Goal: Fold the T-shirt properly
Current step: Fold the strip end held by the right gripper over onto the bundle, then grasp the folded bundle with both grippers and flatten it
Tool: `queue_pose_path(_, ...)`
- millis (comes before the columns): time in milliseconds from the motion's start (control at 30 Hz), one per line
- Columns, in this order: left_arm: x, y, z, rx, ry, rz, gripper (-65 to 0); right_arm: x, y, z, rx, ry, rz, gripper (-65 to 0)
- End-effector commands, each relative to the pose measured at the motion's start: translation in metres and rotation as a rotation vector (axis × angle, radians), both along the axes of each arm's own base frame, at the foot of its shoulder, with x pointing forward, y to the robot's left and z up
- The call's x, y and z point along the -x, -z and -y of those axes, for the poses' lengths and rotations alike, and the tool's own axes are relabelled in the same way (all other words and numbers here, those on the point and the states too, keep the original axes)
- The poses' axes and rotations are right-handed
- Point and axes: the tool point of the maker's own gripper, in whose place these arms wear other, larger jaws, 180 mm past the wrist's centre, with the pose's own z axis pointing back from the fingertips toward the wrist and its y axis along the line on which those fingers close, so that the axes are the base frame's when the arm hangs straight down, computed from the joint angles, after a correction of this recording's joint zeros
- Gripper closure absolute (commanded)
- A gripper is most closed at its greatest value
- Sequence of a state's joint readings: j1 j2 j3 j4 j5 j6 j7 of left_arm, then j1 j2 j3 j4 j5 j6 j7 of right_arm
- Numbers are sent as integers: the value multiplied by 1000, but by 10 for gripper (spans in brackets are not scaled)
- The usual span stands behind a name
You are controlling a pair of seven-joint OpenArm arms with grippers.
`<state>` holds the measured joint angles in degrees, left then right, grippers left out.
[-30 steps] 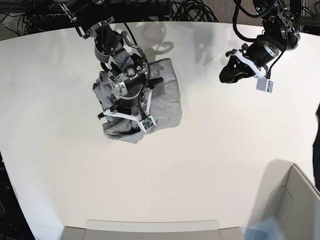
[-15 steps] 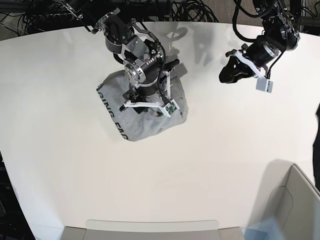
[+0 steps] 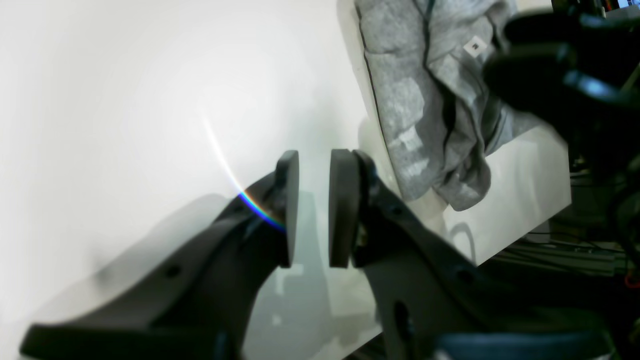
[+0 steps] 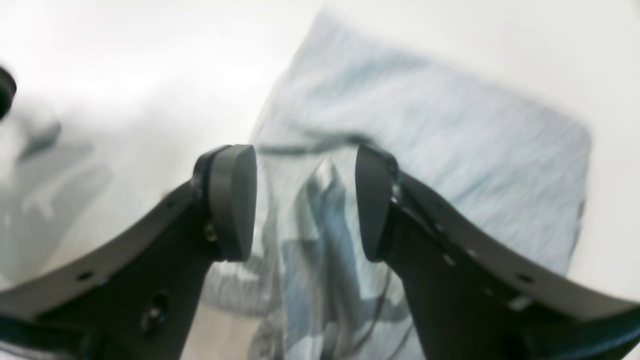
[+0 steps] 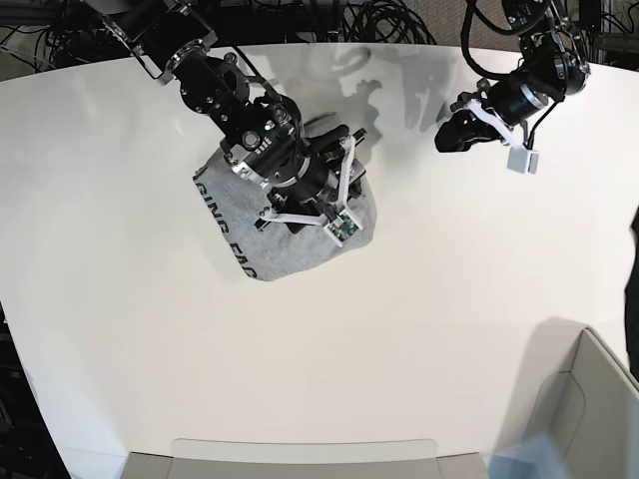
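Observation:
The T-shirt [image 5: 260,249] lies bunched in a heap on the white table [image 5: 419,329], black lettering [image 5: 222,228] along its left edge. My right gripper [image 5: 300,215] hangs well above the heap. In the right wrist view the right gripper [image 4: 305,205] is open, fingers [image 4: 232,200] wide apart, with grey cloth [image 4: 450,165] under them and nothing held. My left gripper [image 5: 446,138] hovers over bare table to the right of the shirt. In the left wrist view the left gripper [image 3: 312,210] has only a narrow gap and holds nothing; the shirt [image 3: 425,100] lies beyond it.
A grey bin [image 5: 589,399] stands at the bottom right corner and a flat grey tray [image 5: 300,454] lies at the front edge. Cables [image 5: 379,20] run behind the table's far edge. The right arm's dark body [image 3: 550,75] shows over the shirt in the left wrist view.
My right arm has swung right across the shirt. The heap has spread a little, so its lettering now shows. My left arm has lowered slightly toward the far edge.

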<state>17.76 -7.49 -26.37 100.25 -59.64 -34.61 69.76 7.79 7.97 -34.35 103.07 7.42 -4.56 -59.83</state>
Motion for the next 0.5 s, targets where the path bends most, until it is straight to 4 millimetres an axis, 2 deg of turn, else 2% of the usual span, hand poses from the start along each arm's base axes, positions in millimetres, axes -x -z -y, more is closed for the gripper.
queue_pose_path(0,-6,-10,-3,3,-6,43,-108,-11,-19,-11,-55,-8,56,-316)
queue_pose_path(133,-7,-12,-1,8,-4,50,-108,-33,-39,3,-90,62,101,-316)
queue_pose_path(233,-9,-21,2,-6,10,82,-108,-56,-55,38,-120,186,137,-301)
queue_pose_path(333,-23,-43,6,-30,26,162,-83,-67,-56,80,-124,284,133,-205)
queue_pose_path(400,-34,-58,11,-36,40,215,-31,-69,-54,107,-139,333,109,-120)
queue_pose_path(433,-38,-62,18,-33,64,232,-1,-69,-52,118,-150,359,96,-83)
queue_pose_path(467,-42,-65,27,-25,91,244,0,-69,-51,130,-165,385,82,-48)
